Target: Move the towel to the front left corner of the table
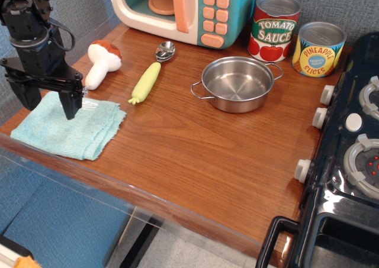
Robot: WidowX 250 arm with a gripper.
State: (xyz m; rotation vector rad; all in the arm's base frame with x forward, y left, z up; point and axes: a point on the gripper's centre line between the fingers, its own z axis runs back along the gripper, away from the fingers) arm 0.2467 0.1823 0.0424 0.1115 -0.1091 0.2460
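The aqua-blue towel [74, 127] lies flat at the front left corner of the reddish-brown table [189, 149], its white label partly behind my gripper. My black gripper [48, 104] is open, its two fingers pointing down over the towel's back left part. I cannot tell whether the fingertips touch the cloth. Nothing is held between the fingers.
A toy mushroom [102, 62] and a spoon with a yellow-green handle lie behind the towel. A steel pot [237, 83] is mid-table. A toy microwave [189, 10] and two cans [273, 26] [318, 48] stand at the back. A black stove [349, 155] is on the right.
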